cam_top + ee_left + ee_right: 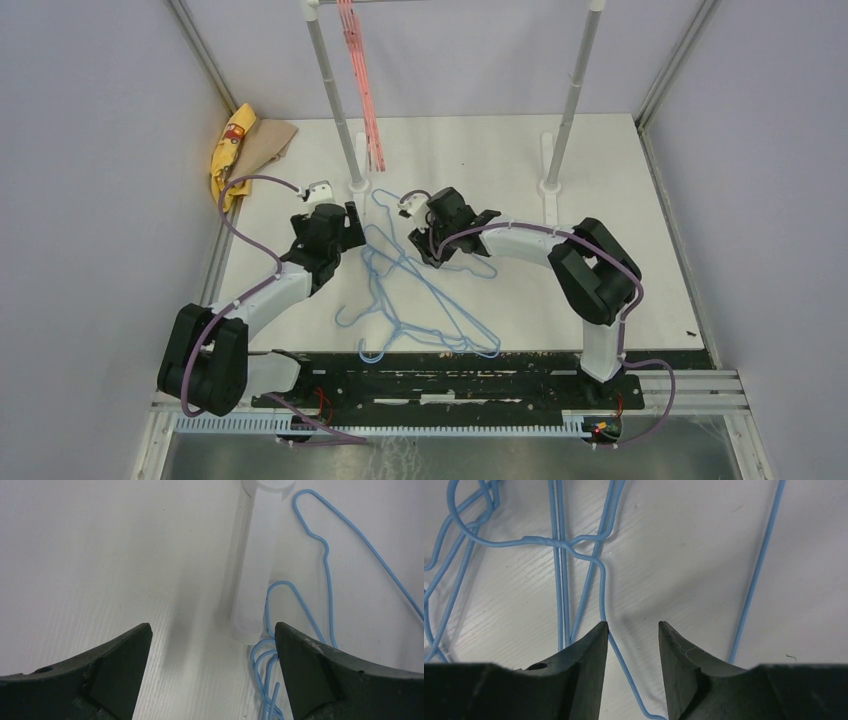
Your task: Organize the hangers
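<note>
Obs: the tangle of thin light blue wire hangers (425, 290) lies flat on the white table (600, 180). Its long axis runs from the foot of the grey rack post (335, 90) diagonally toward the near edge. The thin pink-red wire hangers (362, 80) hang on the rack above.

Your right gripper (633, 626) is nearer. Its jaws stand slightly apart, holding nothing, with one blue strand running away from just inside its left fingertip. Your left gripper (212, 630) gapes wide and empty, and blue hooks lie below its right finger.

Judgement: the right arm has the shorter reach to a strand.
</note>
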`<act>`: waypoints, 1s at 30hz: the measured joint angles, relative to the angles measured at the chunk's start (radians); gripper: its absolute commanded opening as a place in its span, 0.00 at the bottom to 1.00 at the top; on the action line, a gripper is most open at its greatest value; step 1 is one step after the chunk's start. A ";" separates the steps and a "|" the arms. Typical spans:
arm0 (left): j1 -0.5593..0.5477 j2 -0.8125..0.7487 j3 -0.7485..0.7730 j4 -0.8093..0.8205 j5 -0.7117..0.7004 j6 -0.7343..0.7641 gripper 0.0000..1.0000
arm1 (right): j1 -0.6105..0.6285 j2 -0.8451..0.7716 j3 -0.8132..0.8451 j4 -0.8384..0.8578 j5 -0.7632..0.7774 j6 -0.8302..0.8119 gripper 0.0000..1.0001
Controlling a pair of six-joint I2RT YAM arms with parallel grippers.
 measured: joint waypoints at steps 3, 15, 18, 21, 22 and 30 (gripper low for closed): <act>0.004 0.000 0.000 0.000 0.000 0.000 0.99 | 0.000 0.005 0.000 -0.002 -0.030 0.000 0.50; 0.010 0.008 0.000 0.000 0.000 0.000 0.99 | 0.000 0.048 0.000 0.004 -0.073 0.008 0.51; 0.010 0.008 0.000 0.000 0.000 0.000 0.99 | 0.000 0.052 0.003 0.016 -0.056 0.012 0.47; 0.011 0.008 0.000 0.000 0.000 0.000 0.99 | 0.000 0.055 0.003 0.016 -0.034 0.016 0.28; 0.011 0.008 0.000 0.000 0.000 0.000 0.99 | 0.000 0.055 0.003 0.015 -0.028 0.015 0.20; 0.013 0.008 0.000 0.000 0.000 0.000 0.99 | 0.002 0.058 0.003 0.019 -0.018 0.043 0.01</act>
